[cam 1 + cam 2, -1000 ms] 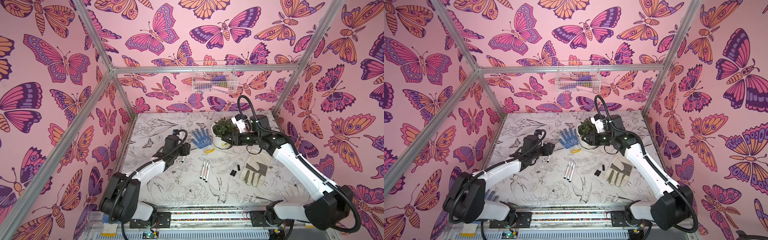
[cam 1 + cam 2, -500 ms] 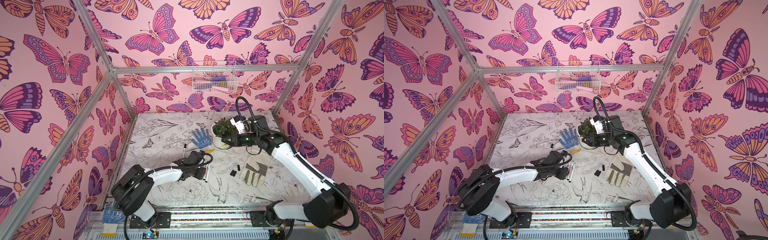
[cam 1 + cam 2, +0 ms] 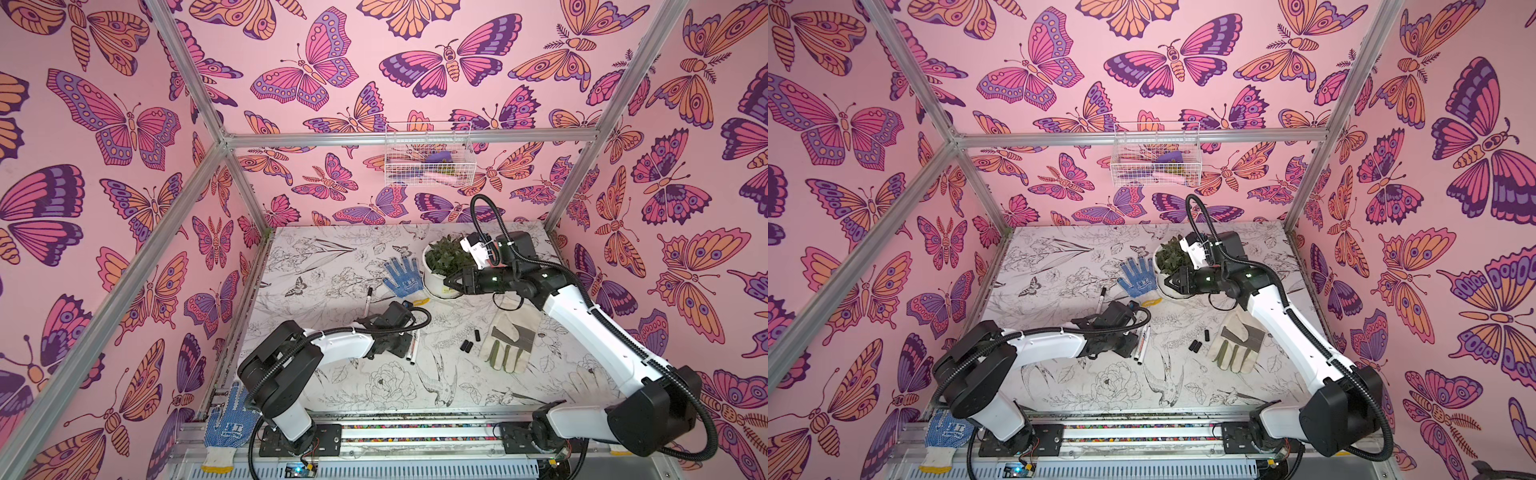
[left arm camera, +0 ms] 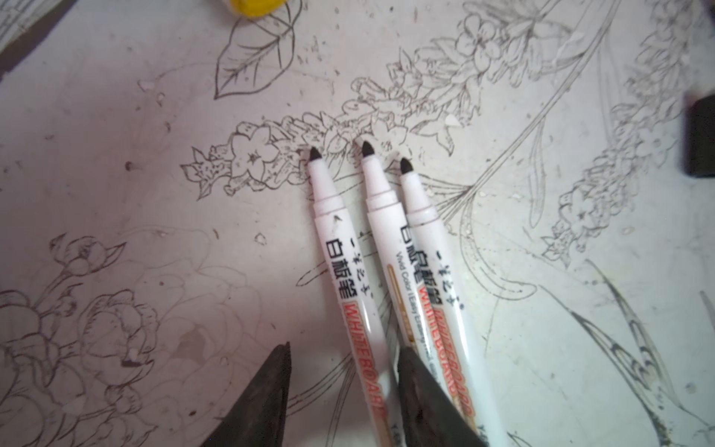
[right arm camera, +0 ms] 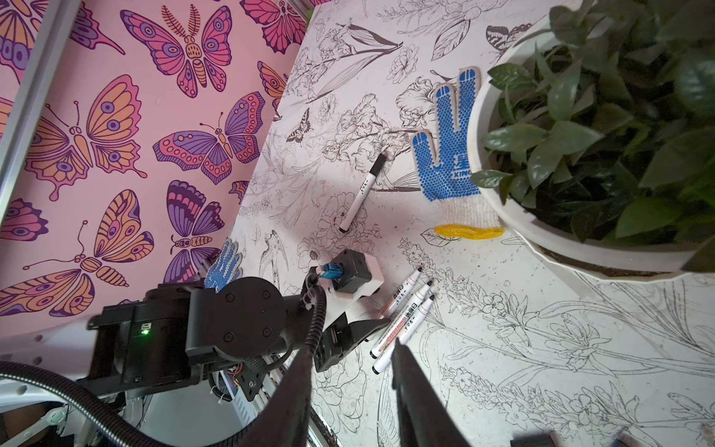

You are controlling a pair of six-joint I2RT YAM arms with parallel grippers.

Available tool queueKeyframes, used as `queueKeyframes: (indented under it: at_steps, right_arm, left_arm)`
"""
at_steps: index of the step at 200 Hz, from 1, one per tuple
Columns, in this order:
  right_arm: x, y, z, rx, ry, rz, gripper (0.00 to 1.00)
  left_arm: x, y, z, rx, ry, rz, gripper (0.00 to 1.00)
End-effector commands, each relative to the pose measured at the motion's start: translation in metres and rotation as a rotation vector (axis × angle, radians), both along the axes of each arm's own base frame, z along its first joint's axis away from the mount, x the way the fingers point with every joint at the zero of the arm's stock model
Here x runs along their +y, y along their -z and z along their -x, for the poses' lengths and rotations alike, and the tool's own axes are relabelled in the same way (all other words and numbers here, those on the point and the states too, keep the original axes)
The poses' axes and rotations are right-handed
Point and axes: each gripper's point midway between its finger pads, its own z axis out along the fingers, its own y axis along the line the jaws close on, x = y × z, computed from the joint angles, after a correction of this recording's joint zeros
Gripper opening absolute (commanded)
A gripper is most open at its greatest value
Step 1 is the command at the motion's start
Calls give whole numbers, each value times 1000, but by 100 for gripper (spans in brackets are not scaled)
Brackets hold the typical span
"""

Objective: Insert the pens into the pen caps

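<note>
Pens [image 4: 387,220] lie bunched, left jaws spread astride the outer one; right jaws parted, empty, near pot [image 3: 433,284].

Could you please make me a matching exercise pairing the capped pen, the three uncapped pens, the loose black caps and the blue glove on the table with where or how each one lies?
Things:
1. capped pen
2. three uncapped pens
3. loose black caps
4. blue glove

Places or states:
A. beside the tan work glove
B. side by side, tips bare
C. next to the white plant pot
D. alone, apart from the other pens

Pairs: 1-D, 2-B, 3-A, 4-C.
</note>
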Motion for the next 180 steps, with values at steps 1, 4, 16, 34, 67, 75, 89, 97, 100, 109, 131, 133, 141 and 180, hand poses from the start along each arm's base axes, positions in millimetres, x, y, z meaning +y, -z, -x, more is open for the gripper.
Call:
queueKeyframes:
  at_steps: [1, 4, 16, 34, 67, 75, 89, 97, 100, 109, 131, 133, 141, 180]
  right_arm:
    - [-4, -7, 0, -31, 6, 7, 37]
    - [-4, -7, 0, -30, 7, 8, 37]
    - [-5, -7, 0, -32, 11, 7, 37]
    - [-5, -5, -1, -32, 21, 7, 37]
    - [-7, 0, -3, -27, 40, 15, 37]
    - [-8, 1, -3, -25, 45, 18, 37]
    - [-8, 1, -2, -25, 45, 16, 37]
    - [-8, 2, -2, -22, 43, 17, 37]
    - [-8, 2, -1, -19, 41, 18, 37]
    - [-6, 4, 0, -14, 31, 15, 37]
    - [1, 6, 3, -5, 10, -8, 37]
    - [1, 6, 3, -5, 9, -12, 37]
    - [5, 6, 3, -3, 3, -27, 37]
    - [31, -3, 2, -20, -47, -101, 38]
  left_arm:
    - [25, 9, -2, -18, -48, -150, 41]
    - [27, 10, -2, -18, -54, -161, 40]
    - [32, 12, -1, -15, -68, -188, 36]
    - [30, 13, 2, 6, -63, -174, 31]
    - [6, 0, 1, 41, -25, -36, 6]
    - [0, -6, -1, 54, -17, 20, 1]
    - [-7, -25, -11, 41, -27, 122, 0]
    - [-12, -41, -18, 20, -28, 192, 0]
    - [-13, -47, -21, 9, -31, 219, 0]
    - [-17, -68, -28, -35, -31, 298, 0]
    - [-29, -126, -36, -200, 12, 480, 0]
    - [-30, -131, -37, -215, 15, 495, 0]
    - [-33, -149, -38, -265, 26, 547, 0]
    - [-42, -185, -38, -359, 58, 624, 0]
